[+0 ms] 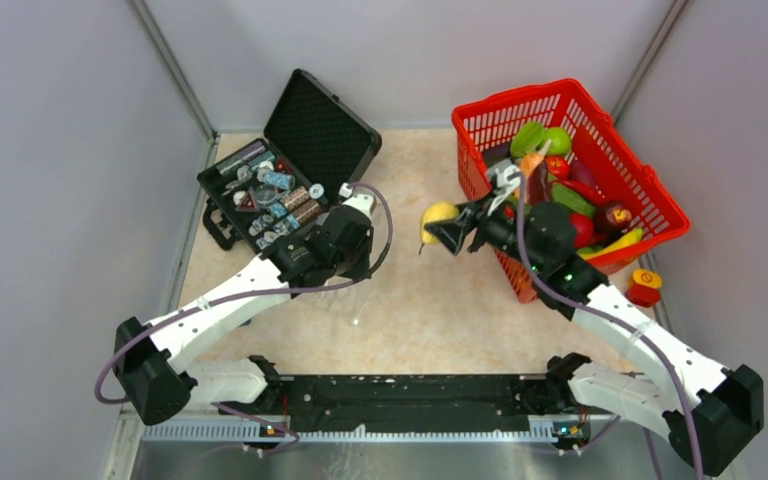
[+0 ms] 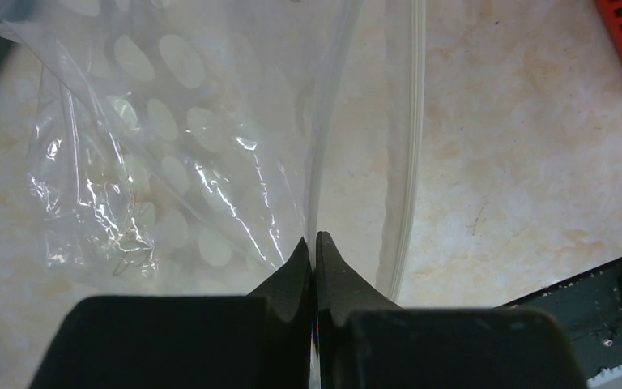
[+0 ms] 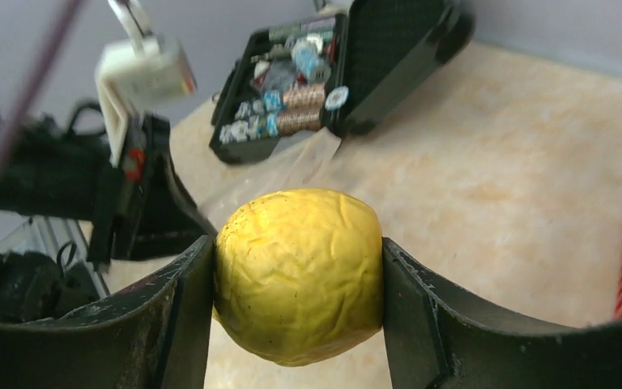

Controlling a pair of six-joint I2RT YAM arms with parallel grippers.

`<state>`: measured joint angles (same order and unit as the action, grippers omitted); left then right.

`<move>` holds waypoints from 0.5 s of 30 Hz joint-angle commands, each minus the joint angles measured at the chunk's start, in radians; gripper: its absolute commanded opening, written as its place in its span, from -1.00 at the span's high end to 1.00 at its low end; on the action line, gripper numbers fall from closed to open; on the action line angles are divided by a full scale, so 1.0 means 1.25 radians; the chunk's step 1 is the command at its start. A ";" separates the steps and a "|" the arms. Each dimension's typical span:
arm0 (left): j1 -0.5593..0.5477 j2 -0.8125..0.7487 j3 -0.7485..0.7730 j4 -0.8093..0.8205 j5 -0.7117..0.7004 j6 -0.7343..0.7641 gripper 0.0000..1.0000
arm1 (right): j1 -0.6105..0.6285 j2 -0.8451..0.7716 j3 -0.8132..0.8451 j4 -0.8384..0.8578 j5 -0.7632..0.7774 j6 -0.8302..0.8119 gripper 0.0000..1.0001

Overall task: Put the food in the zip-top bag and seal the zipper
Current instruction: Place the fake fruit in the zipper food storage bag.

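My right gripper (image 1: 443,228) is shut on a wrinkled yellow toy fruit (image 1: 437,214) and holds it above the table, left of the red basket. In the right wrist view the fruit (image 3: 298,274) sits squeezed between both fingers (image 3: 170,316). My left gripper (image 1: 358,262) points down and is shut on the upper lip of the clear zip-top bag (image 1: 360,300). In the left wrist view the jaws (image 2: 314,241) pinch that thin edge. The bag (image 2: 170,162) hangs crinkled to the left, and the whitish zipper strip (image 2: 411,162) runs on the right, apart from the pinched lip. More food (image 1: 570,195) lies in the basket.
The red mesh basket (image 1: 480,125) stands at the back right. An open black case (image 1: 260,190) with small metal parts stands at the back left. A red and yellow toy piece (image 1: 645,285) lies right of the basket. A black rail (image 1: 420,395) runs along the near edge.
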<state>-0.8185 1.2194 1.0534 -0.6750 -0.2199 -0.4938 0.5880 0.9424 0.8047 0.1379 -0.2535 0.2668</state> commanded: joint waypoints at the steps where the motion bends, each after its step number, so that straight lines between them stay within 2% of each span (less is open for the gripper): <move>1: 0.002 -0.012 0.048 0.015 0.043 0.006 1.00 | 0.095 0.001 -0.062 0.109 0.058 0.002 0.45; 6: 0.003 0.002 0.056 0.016 0.070 0.007 1.00 | 0.204 0.025 -0.125 0.241 0.131 -0.053 0.48; 15: 0.003 0.016 0.062 0.005 0.097 0.002 1.00 | 0.239 0.110 -0.145 0.401 0.118 -0.035 0.52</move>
<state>-0.8181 1.2423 1.0920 -0.6769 -0.1219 -0.4946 0.8684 1.0519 0.6102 0.4740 -0.1150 0.2283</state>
